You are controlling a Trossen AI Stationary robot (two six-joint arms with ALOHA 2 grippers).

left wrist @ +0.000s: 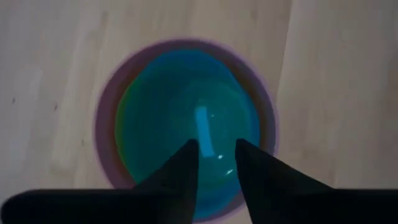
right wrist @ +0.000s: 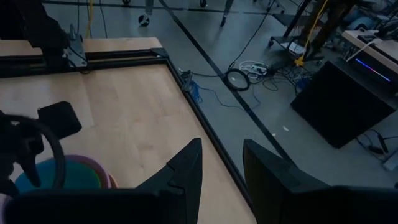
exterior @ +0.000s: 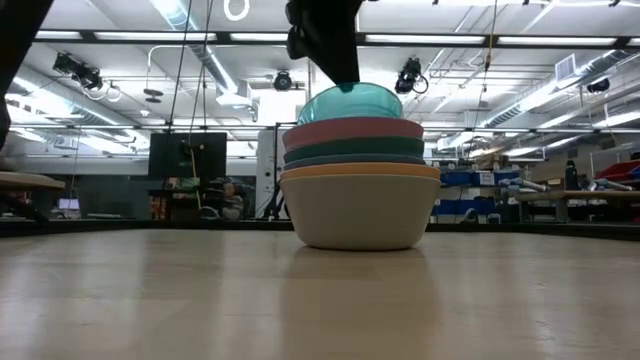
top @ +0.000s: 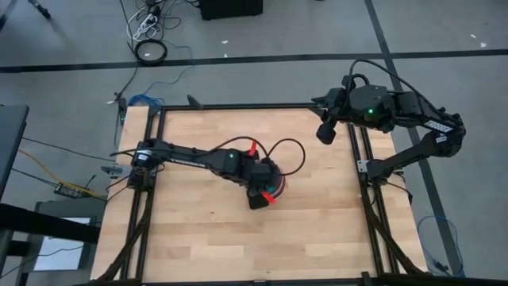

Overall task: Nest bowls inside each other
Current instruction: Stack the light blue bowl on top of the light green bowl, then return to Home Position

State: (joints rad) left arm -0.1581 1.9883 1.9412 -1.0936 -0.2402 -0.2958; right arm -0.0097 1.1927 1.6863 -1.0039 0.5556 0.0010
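From overhead, the left gripper (top: 264, 193) hangs over the stack of bowls (top: 278, 187) just right of the worktop's (top: 198, 238) centre, hiding most of it. The right gripper (top: 325, 132) waits at about two o'clock, by the frame.

At table height, the cyan bowl (exterior: 350, 101) sits on top, over pink, dark green and orange rims, inside the pale grey bowl (exterior: 358, 212).

Past the left wrist, the fingers (left wrist: 183, 171) stand slightly apart over the cyan bowl's hollow, gripping nothing, I'd guess just after seating it.

Past the right wrist, those fingers (right wrist: 186, 167) are parted and empty.

Nested bowls (exterior: 358, 180) mid-table (cyan seemingly topmost)
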